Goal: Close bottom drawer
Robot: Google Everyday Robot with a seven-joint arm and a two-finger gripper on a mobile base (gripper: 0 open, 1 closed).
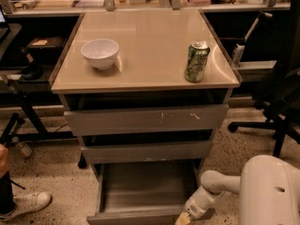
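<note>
The bottom drawer [145,191] is the lowest of three grey-brown drawers and stands pulled out, an empty shallow tray. Its front panel [136,216] runs along the bottom edge of the view. My gripper [183,218] is at the drawer's front right corner, low in the view and partly cut off by the frame edge. My white arm [220,186] reaches down to it from the right.
The middle drawer [146,151] and the scratched top drawer [145,119] are slightly open. A white bowl [100,53] and a green can [196,61] stand on the cabinet top. An office chair [281,97] is at right, a person's shoe [26,204] at left.
</note>
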